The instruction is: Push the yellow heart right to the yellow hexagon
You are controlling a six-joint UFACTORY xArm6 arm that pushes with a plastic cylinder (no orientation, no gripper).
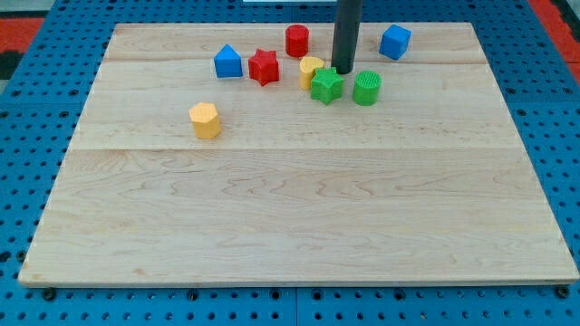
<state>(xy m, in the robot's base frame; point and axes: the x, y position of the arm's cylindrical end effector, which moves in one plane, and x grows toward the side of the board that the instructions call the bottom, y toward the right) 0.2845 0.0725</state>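
The yellow heart (310, 69) lies near the view's top middle, touching the green star (326, 86) on its lower right. The yellow hexagon (206, 119) sits apart, lower and to the view's left. My tip (342, 71) stands just right of the yellow heart and just above the green star, close to both.
A red star (264, 66) and a blue house-shaped block (227, 62) lie left of the heart. A red cylinder (297, 40) sits above it. A green cylinder (367, 88) lies right of the green star. A blue block (394, 42) sits at top right. The wooden board (290, 226) rests on a blue pegboard.
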